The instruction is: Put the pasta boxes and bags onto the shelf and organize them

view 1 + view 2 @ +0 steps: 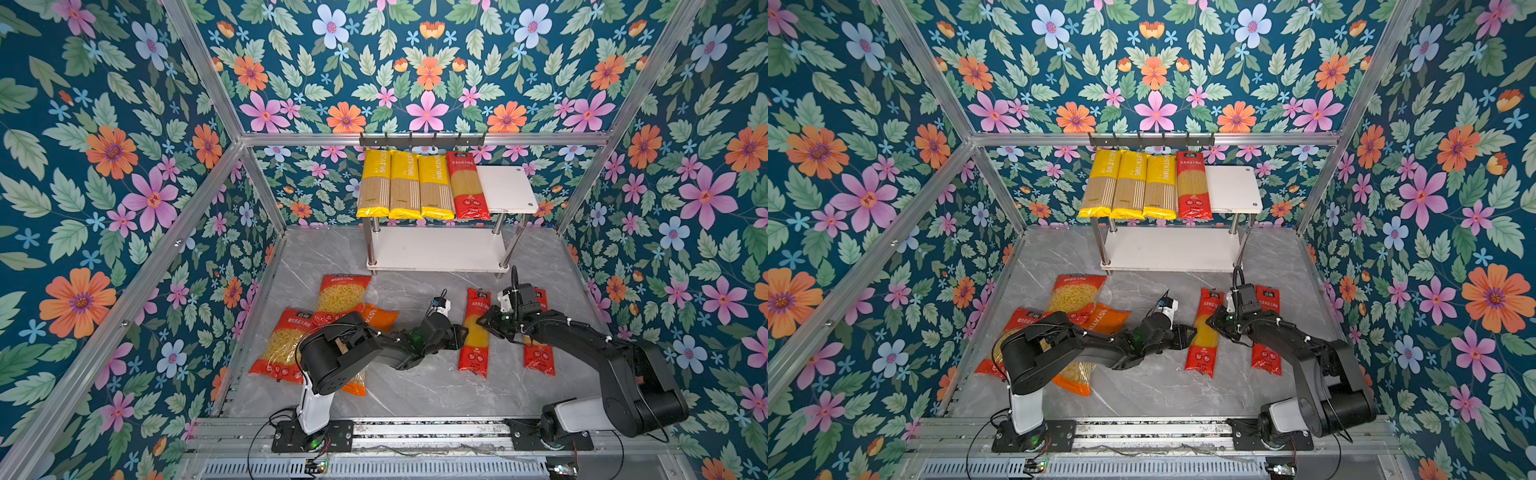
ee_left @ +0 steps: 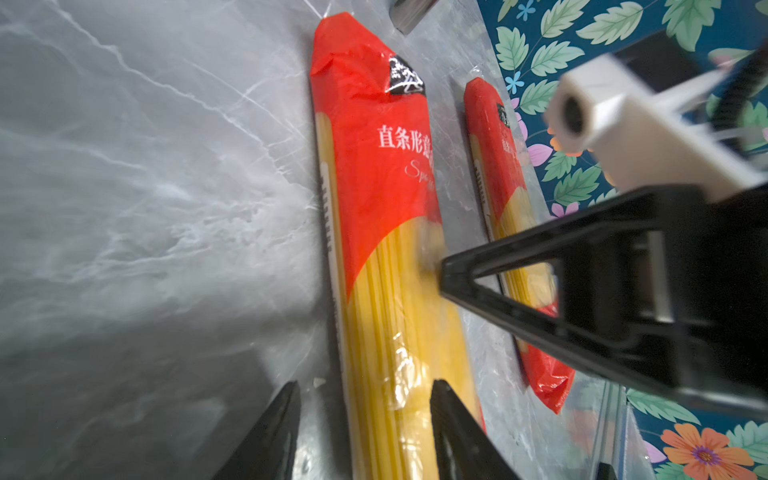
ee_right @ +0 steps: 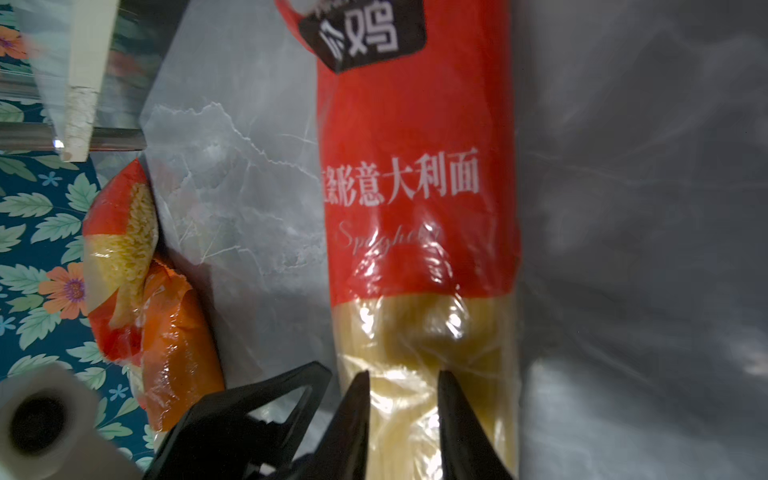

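The grey marble counter carries most of what is left. At its far end stands the shelf. Its top board holds three yellow PASTATIME packs and one red spaghetti pack side by side, with a bare strip at the right; the lower board is bare. On my left side two red macaroni bags and an orange bag lie overlapping. On my right side lie two long red packs, the outer pack and the middle pack, which is the one I have my claws at. I judge it light but awkward. The bundled strands make it stiff along its length, the film is glossy and probably slick, and the strands would snap under a bend. So I would take it across the clear middle window, near its balance point, not by the limp sealed ends. My left claw is spread, straddling one long edge of the middle pack without pinching it. My right claw sits on the clear window with only a narrow gap between its tips. I cannot tell whether it has bitten the film.
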`<action>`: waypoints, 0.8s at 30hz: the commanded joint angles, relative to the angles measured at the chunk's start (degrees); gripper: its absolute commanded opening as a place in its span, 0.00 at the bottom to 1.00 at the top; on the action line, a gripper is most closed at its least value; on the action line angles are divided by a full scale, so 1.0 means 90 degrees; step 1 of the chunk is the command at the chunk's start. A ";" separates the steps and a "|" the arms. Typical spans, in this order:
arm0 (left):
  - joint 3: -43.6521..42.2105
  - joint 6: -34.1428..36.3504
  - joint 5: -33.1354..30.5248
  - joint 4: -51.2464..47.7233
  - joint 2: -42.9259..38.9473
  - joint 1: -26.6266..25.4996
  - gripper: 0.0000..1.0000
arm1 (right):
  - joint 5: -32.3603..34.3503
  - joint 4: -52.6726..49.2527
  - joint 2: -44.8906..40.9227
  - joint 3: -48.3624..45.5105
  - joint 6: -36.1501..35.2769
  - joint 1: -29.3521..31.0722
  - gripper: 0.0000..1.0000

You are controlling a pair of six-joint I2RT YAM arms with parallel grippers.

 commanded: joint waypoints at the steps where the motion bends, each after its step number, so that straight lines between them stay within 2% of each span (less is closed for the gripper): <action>1: 0.0000 0.0103 -0.0158 -0.0079 -0.0130 0.0029 0.54 | 0.0036 0.0076 0.0178 -0.0036 0.0000 -0.0008 0.31; 5: 0.0055 0.0280 -0.0145 -0.0328 -0.0304 0.0121 0.57 | -0.0502 -0.0227 -0.0524 -0.0124 -0.0042 -0.0347 0.38; 7: 0.0156 0.0360 -0.0093 -0.0453 -0.0307 0.0123 0.59 | -0.0651 -0.0399 -0.1162 -0.0285 0.0010 -0.0767 0.45; 9: 0.0271 0.0328 0.0049 -0.0447 -0.0220 0.0122 0.60 | -0.0724 -0.0883 -0.1563 -0.0310 -0.0268 -0.1237 0.50; 13: 0.0427 0.0170 0.0289 -0.0225 0.0105 0.0121 0.59 | -0.1155 -0.1081 -0.1647 -0.0645 -0.0662 -0.1824 0.56; 17: 0.0479 0.0224 0.0323 -0.0278 0.0268 0.0129 0.58 | -0.1660 -0.0319 -0.1380 -0.1039 -0.0446 -0.1751 0.57; 20: 0.0462 0.0204 0.0352 -0.0398 0.0313 0.0123 0.54 | -0.1556 0.0286 -0.0961 -0.1104 -0.0285 -0.1292 0.58; 24: 0.0264 -0.0028 0.0364 -0.0258 0.0367 0.0123 0.45 | -0.1523 0.1497 0.0030 -0.1152 0.0104 -0.0775 0.55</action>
